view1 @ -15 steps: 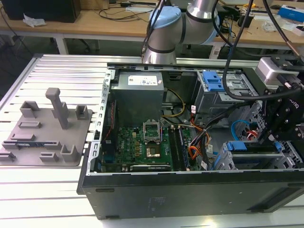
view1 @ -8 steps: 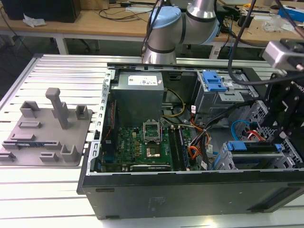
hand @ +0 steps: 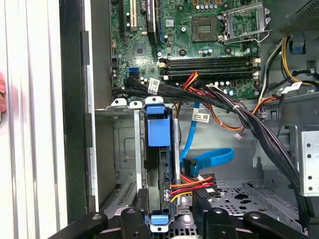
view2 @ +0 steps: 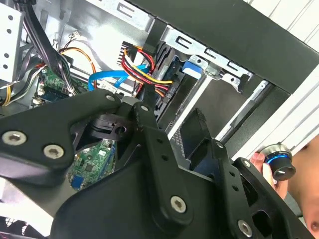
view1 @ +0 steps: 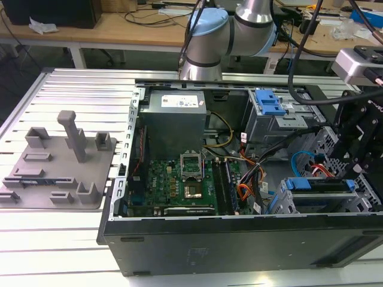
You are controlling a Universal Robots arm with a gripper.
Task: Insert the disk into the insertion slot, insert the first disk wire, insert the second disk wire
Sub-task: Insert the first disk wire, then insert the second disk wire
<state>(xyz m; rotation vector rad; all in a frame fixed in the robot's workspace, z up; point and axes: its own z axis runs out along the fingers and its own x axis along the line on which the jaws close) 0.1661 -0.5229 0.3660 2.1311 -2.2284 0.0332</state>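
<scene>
The disk (hand: pixel 159 164), in its bright blue carrier, stands on edge inside the insertion slot (hand: pixel 124 149), a grey metal cage by the case wall. In the exterior view the disk (view1: pixel 317 185) sits in the cage (view1: pixel 287 203) at the case's near right corner. A red, yellow and black wire bundle (hand: pixel 192 185) and a flat blue wire (hand: pixel 212 158) both reach the disk's edge. My gripper (hand: pixel 172 201) is open, its black fingers either side of the disk's end and the wire plugs. It hangs over that corner (view1: pixel 353 161), with the plugs just past its fingertips (view2: pixel 172 114).
A second grey bay with a blue latch (view1: pixel 269 101) stands at the far right of the case. The motherboard (view1: pixel 179 182) and power supply (view1: pixel 176 110) fill the left half. Black cables (hand: pixel 249 119) cross near the cage. A person's hand (view2: pixel 259 162) holds a round knob outside the case wall.
</scene>
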